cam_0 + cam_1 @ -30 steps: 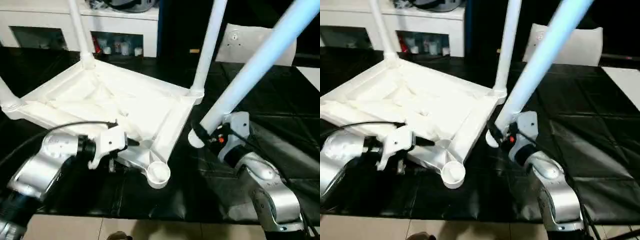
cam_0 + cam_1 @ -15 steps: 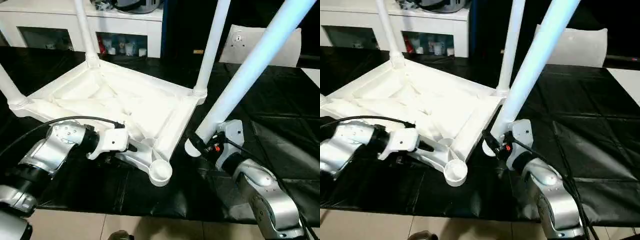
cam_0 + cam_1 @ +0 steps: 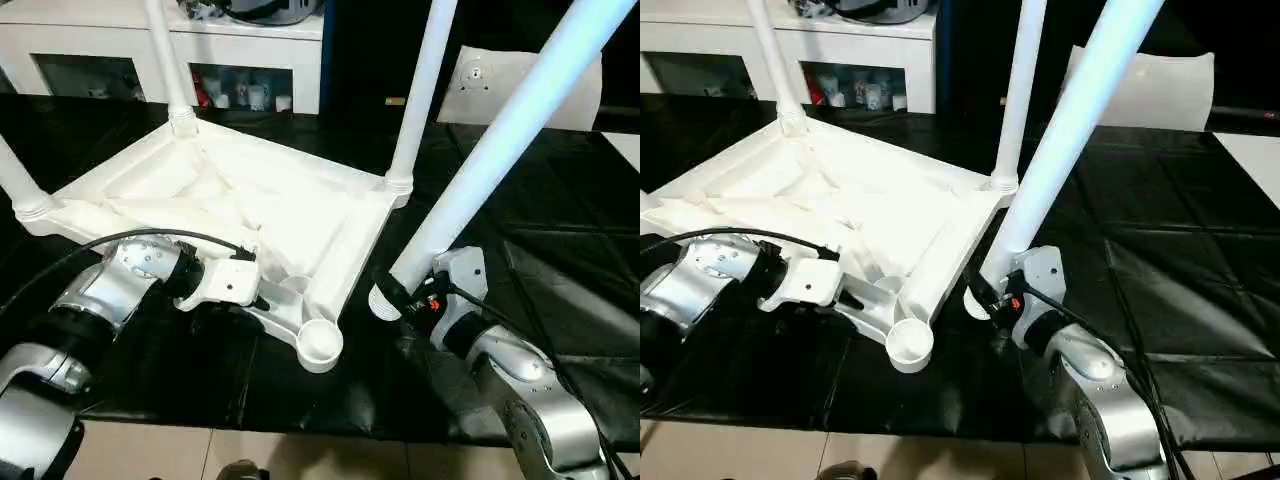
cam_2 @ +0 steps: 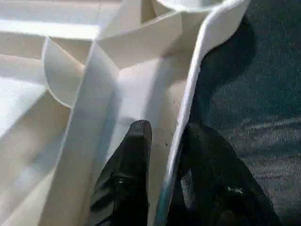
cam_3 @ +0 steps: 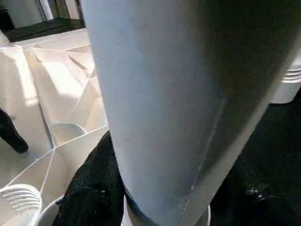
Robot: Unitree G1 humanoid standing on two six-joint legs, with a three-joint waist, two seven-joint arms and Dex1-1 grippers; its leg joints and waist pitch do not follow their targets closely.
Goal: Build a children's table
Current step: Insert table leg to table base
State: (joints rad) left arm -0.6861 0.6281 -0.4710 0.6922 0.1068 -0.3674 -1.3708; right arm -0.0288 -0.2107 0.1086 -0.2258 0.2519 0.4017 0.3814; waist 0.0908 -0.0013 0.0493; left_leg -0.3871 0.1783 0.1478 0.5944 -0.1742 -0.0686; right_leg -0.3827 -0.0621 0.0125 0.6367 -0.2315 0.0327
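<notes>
The white children's table (image 3: 260,205) lies upside down on the black work table, ribbed underside up. Three legs stand in its corner sockets: far left (image 3: 165,60), far right (image 3: 420,90), and left edge (image 3: 15,175). The near corner socket (image 3: 320,343) holds no leg. My left gripper (image 3: 262,298) is shut on the tabletop's near rim (image 4: 186,117), one finger (image 4: 136,141) inside, the other outside. My right gripper (image 3: 392,293) is shut on the fourth leg (image 3: 500,130) near its lower end, which hangs tilted just right of the near socket.
A white cabinet with glass doors (image 3: 230,60) stands behind the black-covered work table (image 3: 560,230). A pale board (image 3: 515,85) leans at the back right. The floor edge (image 3: 300,455) runs along the front.
The held leg's lower end has shifted slightly left toward the near socket. The left gripper has stayed clamped on the rim.
</notes>
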